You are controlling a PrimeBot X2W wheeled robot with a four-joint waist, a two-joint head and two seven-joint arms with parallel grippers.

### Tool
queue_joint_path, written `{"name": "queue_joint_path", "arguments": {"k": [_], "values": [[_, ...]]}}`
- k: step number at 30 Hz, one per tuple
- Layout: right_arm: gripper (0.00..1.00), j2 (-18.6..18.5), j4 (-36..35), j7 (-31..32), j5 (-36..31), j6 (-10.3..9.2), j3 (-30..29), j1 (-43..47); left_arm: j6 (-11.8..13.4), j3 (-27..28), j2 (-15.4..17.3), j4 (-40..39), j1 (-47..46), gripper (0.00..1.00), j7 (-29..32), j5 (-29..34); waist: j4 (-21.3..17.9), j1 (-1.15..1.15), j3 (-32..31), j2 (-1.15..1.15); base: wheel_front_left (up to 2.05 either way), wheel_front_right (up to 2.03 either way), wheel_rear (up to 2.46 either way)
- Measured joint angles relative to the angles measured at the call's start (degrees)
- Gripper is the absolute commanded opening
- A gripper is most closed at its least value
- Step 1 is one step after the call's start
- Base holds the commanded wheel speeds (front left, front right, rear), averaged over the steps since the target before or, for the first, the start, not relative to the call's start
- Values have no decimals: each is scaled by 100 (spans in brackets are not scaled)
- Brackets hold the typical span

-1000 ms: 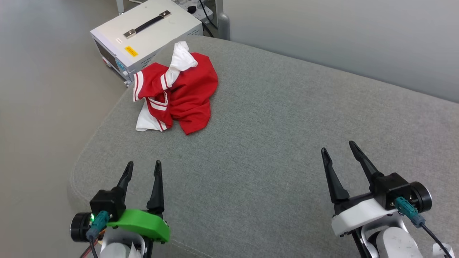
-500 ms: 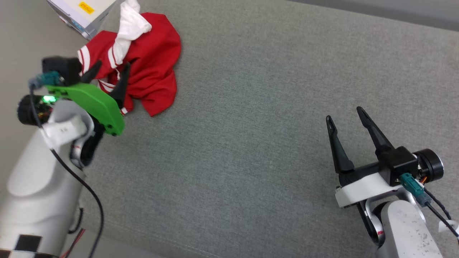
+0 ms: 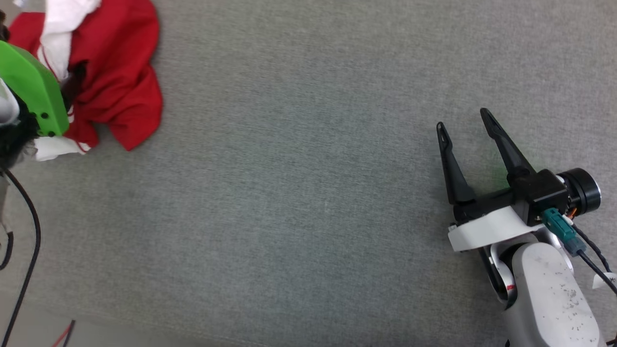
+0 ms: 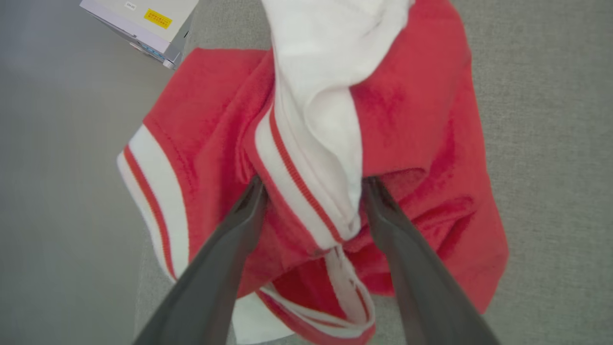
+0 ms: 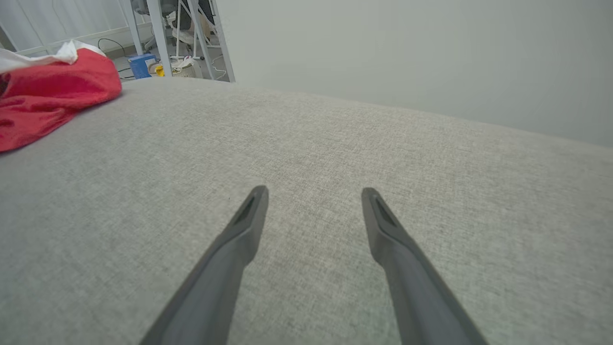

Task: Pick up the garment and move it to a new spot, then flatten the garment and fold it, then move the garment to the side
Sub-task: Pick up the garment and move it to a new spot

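Grey woven upholstery, softly padded, spreads under both arms. Your garment, a crumpled red jersey heap with a white sleeve on top, lies at the head view's upper left. Check the left wrist view for the ribbed red-and-white trim. There your left gripper has its dark tapered fingers spread, straddling that sleeve fold. Your right gripper is well apart from it, fingers likewise spread over bare fabric. A pale boxy case sits beyond the cushion's edge.

bare cushion stretches beside the garment.
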Motion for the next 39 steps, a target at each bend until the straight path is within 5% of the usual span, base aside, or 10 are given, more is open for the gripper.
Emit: {"name": "queue_joint_path", "arguments": {"k": [5, 6, 7, 22, 25, 34, 39], "values": [[100, 36, -65, -24, 0, 0, 65, -134, 0, -316, 36, 185, -144, 100, 13, -300, -231, 0, 337, 0, 0, 0, 0], [100, 44, -71, -24, 0, 0, 76, -145, 0, -354, 38, 182, -161, 29, 10, -422, -253, 0, 368, 0, 0, 0, 0], [100, 48, -74, -24, 0, 0, 85, -150, 0, -382, 44, 176, -180, 0, -26, -483, -269, 0, 387, 0, 0, 0, 0], [100, 33, 208, -23, 121, 0, -14, 1, 18, -483, 144, 414, -185, 0, -2383, -136, -305, 0, -282, 0, 0, 0, 0], [100, 34, 276, -23, 324, 0, -135, 303, 256, -624, 114, -175, -169, 0, -2917, 263, -262, -1, -955, 0, 0, 0, 0], [100, 35, 268, -23, 469, 0, -310, 567, 593, -999, -264, -1316, -144, 0, -2954, 627, -269, -1, -1781, 0, 0, 0, 0], [100, 32, 200, -23, 490, 0, -460, 586, 795, -1185, -801, -1729, -158, 0, -2971, 682, -444, -1, -2056, 0, 0, 0, 0]]}}
